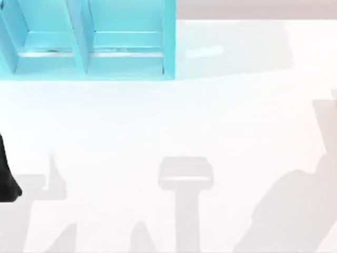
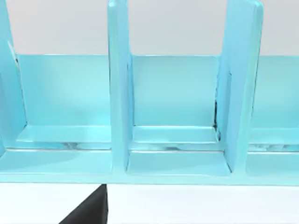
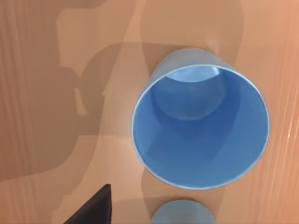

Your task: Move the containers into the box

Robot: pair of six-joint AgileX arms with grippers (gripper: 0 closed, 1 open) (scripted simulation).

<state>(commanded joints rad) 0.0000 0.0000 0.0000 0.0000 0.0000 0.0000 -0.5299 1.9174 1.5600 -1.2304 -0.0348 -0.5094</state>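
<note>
The box (image 1: 89, 58), light blue with dividers, sits at the far left of the white worktop (image 1: 210, 116). In the right wrist view, one blue cup (image 3: 201, 135) stands upright, another cup (image 3: 183, 212) near it. Neither tool's state can be told.

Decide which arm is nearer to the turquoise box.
Left. Its wrist view faces the turquoise box up close; the right arm's camera looks down into a blue cup instead.

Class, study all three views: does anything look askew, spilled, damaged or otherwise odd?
Nothing stands out. The turquoise box stands square at the table's far left, its compartments bare. In the right wrist view a blue cup stands upright and unspilled, with a second cup just beside it.
</note>
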